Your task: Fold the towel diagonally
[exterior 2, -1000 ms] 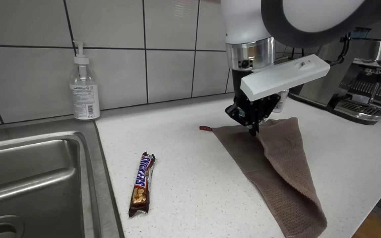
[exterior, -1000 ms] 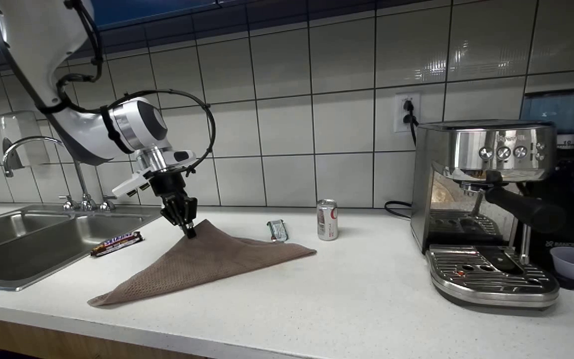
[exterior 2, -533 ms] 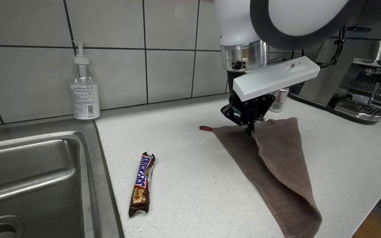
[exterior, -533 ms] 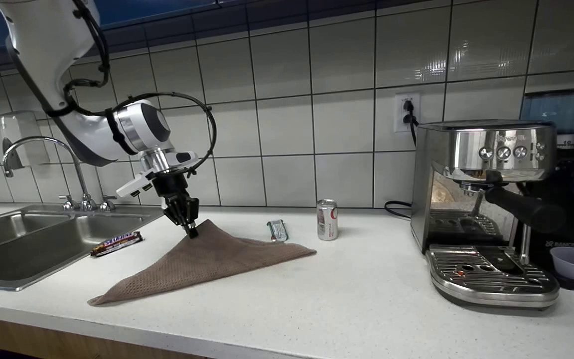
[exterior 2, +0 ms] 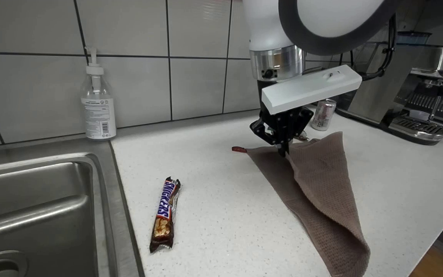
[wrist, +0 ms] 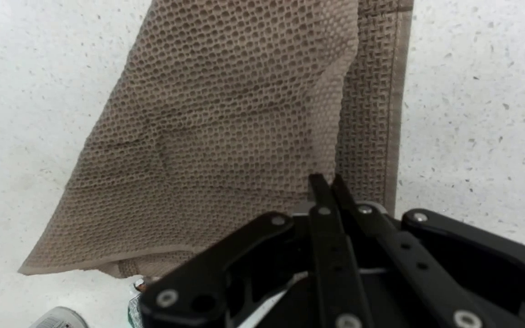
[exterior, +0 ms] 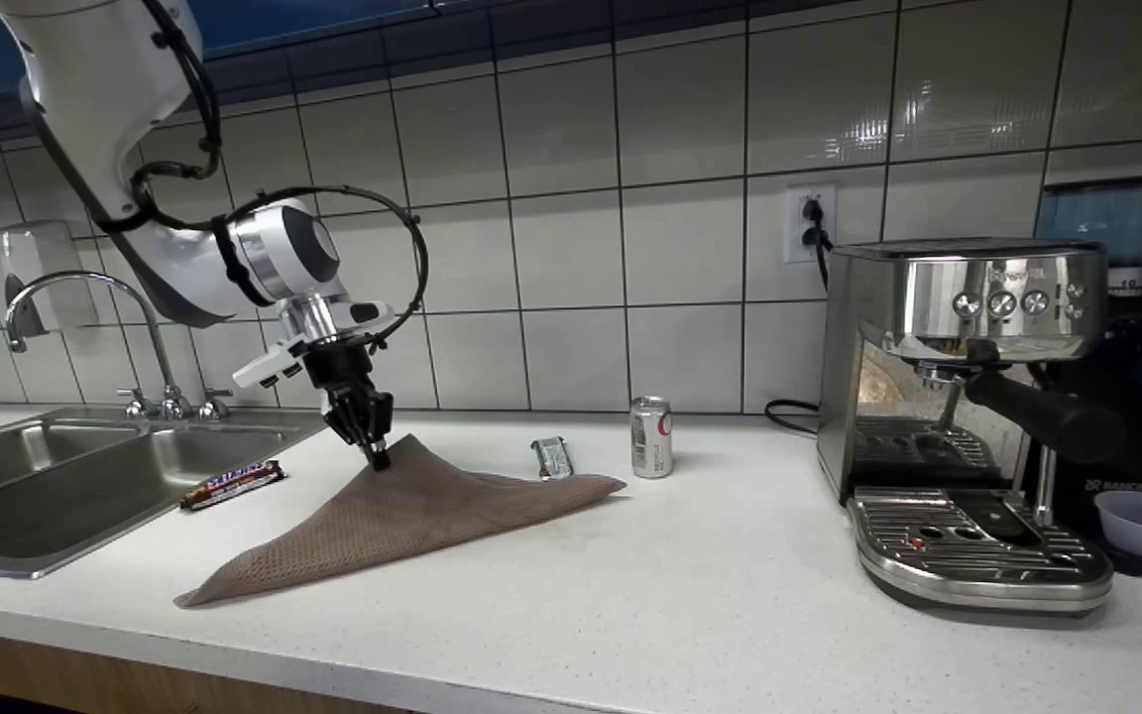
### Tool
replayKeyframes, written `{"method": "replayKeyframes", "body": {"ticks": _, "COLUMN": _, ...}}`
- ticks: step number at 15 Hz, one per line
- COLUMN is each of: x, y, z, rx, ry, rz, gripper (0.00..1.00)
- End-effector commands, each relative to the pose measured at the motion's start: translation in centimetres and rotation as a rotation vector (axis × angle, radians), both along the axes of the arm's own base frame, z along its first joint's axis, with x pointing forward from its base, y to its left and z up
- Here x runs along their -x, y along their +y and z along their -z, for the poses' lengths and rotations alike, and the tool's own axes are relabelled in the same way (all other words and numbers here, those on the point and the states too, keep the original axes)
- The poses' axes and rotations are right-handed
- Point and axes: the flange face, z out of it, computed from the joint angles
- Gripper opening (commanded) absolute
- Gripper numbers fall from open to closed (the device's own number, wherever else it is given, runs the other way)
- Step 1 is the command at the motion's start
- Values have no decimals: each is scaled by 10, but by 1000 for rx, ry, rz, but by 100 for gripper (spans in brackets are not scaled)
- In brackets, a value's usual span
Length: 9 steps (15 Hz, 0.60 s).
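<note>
Towel (exterior: 412, 526) on the counter (exterior: 710, 585), doubled over, with a strip of its lower layer showing on the side toward the sink (exterior 2: 119, 231); by those uneven edges I judge the fold well along but unfinished. The claw (wrist: 327, 177) has its two tips pinched together on the edge of the upper layer, I suppose so the flap can be led across while the rest settles. Just past the tips, in an exterior view, a red tag (exterior 2: 239, 149) sticks out at an uncovered corner of the lower layer; my guess is the flap is meant for that corner, which would make the fold diagonal. A little more travel, then letting go, seems called for, though a hard pull might drag the lower layer along. The candy bar (exterior 2: 165, 215) lies near the sink, well apart from the towel, so it shouldn't interfere. A packet (exterior: 552, 458) lies by the towel's back edge, touching or not I can't tell.
</note>
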Motion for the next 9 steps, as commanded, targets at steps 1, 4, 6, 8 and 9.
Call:
{"method": "replayKeyframes", "body": {"ticks": 1, "x": -10, "y": 5, "z": -3, "rx": 1, "ry": 10, "rz": 28, "gripper": 1}}
{"method": "replayKeyframes", "body": {"ticks": 4, "x": -12, "y": 5, "z": -1, "rx": -1, "ry": 14, "rz": 36, "gripper": 1}}
{"method": "replayKeyframes", "body": {"ticks": 6, "x": -13, "y": 5, "z": 1, "rx": -3, "ry": 22, "rz": 53, "gripper": 1}}
{"method": "replayKeyframes", "body": {"ticks": 8, "x": -14, "y": 4, "z": 2, "rx": -5, "ry": 28, "rz": 66, "gripper": 1}}
{"method": "replayKeyframes", "body": {"ticks": 9, "x": -15, "y": 4, "z": 2, "rx": -9, "ry": 27, "rz": 71, "gripper": 1}}
